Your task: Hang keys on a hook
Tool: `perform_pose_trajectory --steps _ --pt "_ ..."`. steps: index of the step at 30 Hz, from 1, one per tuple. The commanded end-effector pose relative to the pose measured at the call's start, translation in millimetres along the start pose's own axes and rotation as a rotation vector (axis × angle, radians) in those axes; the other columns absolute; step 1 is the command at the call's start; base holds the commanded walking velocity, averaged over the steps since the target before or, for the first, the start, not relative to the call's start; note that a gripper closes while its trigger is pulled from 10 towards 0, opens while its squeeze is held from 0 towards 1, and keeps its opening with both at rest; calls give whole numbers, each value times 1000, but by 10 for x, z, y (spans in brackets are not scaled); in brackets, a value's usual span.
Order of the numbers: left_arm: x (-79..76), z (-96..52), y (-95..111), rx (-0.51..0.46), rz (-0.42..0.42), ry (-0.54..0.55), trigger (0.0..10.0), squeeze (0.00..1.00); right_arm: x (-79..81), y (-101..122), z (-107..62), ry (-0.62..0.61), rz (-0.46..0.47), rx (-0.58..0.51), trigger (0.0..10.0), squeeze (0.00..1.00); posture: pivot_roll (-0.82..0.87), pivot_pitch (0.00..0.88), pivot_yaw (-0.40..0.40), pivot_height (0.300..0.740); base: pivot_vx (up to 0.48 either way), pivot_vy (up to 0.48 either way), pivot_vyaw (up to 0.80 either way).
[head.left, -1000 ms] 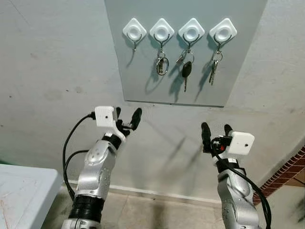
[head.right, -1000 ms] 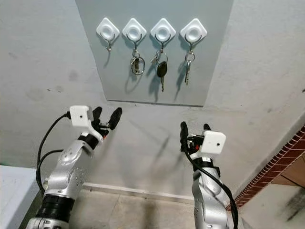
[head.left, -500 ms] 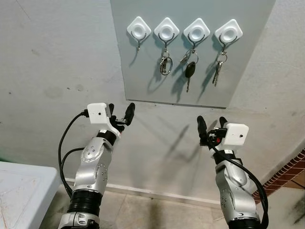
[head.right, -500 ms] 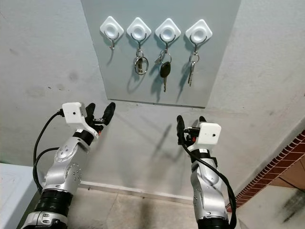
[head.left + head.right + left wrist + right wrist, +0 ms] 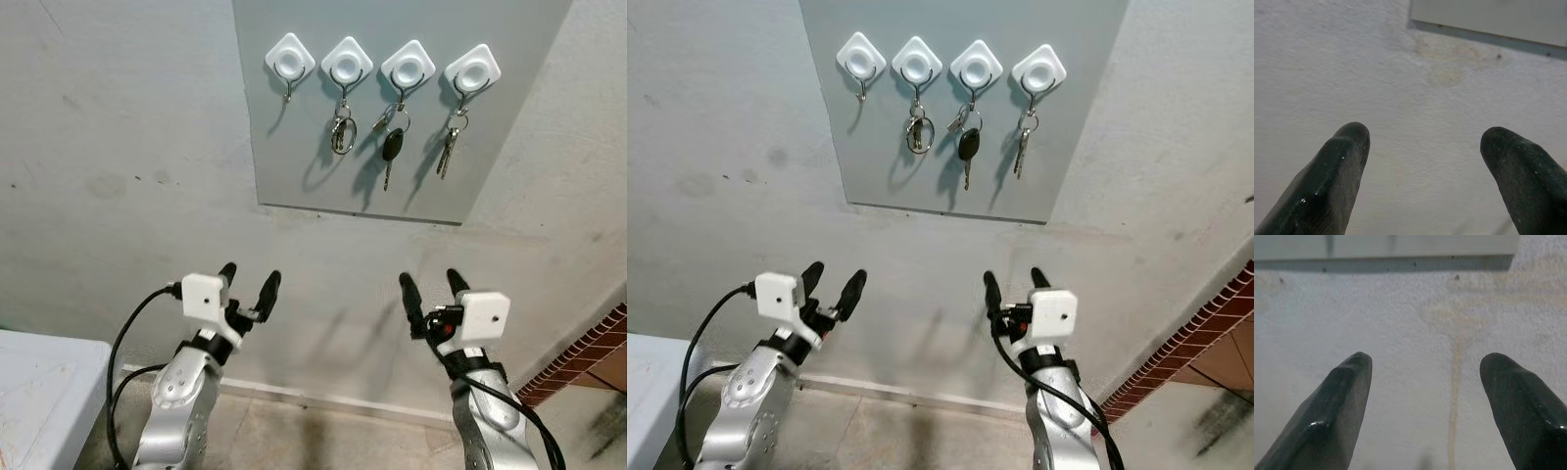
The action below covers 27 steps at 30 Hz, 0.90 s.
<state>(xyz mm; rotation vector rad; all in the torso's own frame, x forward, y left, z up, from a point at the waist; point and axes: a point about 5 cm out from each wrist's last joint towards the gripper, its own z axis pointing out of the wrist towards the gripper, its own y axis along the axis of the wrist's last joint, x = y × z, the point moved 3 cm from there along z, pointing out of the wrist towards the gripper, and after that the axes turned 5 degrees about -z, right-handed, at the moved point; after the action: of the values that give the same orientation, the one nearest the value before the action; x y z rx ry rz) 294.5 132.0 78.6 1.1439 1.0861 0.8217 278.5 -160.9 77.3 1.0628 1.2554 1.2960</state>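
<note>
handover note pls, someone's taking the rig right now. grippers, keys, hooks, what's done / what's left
Left gripper: open, holding nothing, raised toward the wall below the grey board.
Right gripper: open, holding nothing, same height, also below the board.
Four white hooks on the board. Leftmost hook bare. Second holds a key bunch, third the black-headed key, fourth the silver keys.
Done: three hooks loaded. Left: no loose keys in view; leftmost hook is the free one if another set turns up.
</note>
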Motion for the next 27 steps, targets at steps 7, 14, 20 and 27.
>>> perform_pose_trajectory --steps 7,14,20,27 --pt "22 -30 -87 26 -12 36 10000 0 -42 -5 -5 -23 4 15 10000 0 -5 0 6 740 0 0 0" --pt "-10 53 -6 -9 -18 31 10000 0 -54 39 30 -22 -17 -2 10000 0 -7 0 4 740 0 0 0" --pt "-21 107 29 -19 -14 21 10000 0 -48 38 44 -13 -35 3 10000 0 -8 0 3 740 0 0 667" --pt "-19 120 22 -16 -10 17 10000 0 -44 34 40 -10 -31 5 10000 0 -9 0 0 740 0 0 800"
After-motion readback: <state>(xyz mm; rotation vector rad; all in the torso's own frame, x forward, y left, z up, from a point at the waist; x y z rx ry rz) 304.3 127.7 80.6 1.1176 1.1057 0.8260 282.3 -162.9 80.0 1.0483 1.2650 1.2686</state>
